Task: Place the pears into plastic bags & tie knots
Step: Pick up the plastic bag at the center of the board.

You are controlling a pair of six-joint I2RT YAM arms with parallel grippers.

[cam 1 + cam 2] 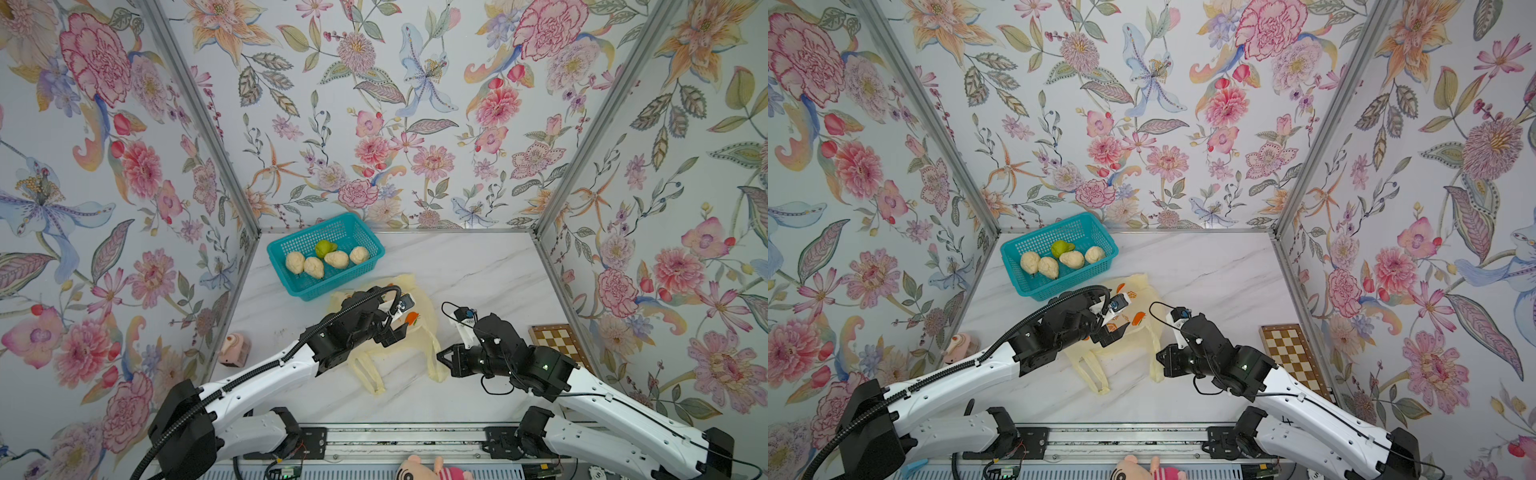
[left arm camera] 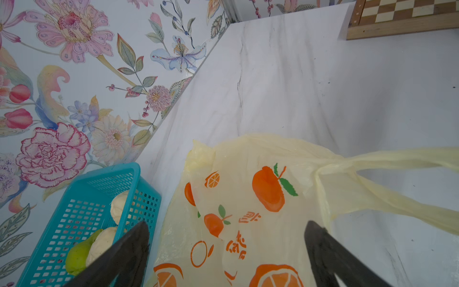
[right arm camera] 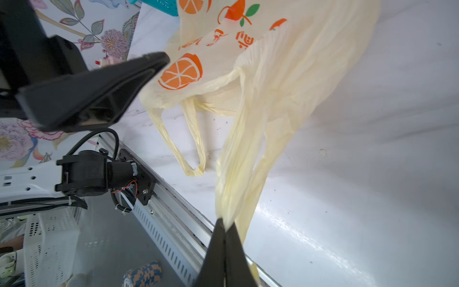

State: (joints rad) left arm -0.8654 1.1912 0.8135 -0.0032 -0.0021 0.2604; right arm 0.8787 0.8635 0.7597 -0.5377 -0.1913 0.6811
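Pale-yellow and thin, the bag [image 1: 417,347] lay flat on the marble table [image 1: 478,270], just in front of the teal basket [image 1: 332,289], with its orange fruit print facing up. All five pears were in the basket. Four bumpy cream ones [image 1: 314,267] sat in a row, and a smooth green one [image 1: 325,248] sat just behind them.

The left gripper [image 2: 227,225] hung over the printed middle of the bag. Its two fingers were spread wide with nothing between them. Whether the tips touched the plastic could not be told.

The right gripper [image 3: 224,223] was pinched tight on one handle loop [image 3: 236,161], the one on the right arm's side. The strip ran gathered and stretched from the bag's body into the closed tips, and it was lifted off the table there. In both top views this gripper sat at the bag's near right corner.

The other handle loop [image 1: 370,374] lay slack on the table, between the two arms and nearer the front edge.

A wooden chessboard [image 1: 557,340] rested against the right wall, well apart from the bag. A small pink toy [image 1: 235,349] stood by the left wall. A plush toy [image 1: 419,467] lay beyond the front rail, off the table.
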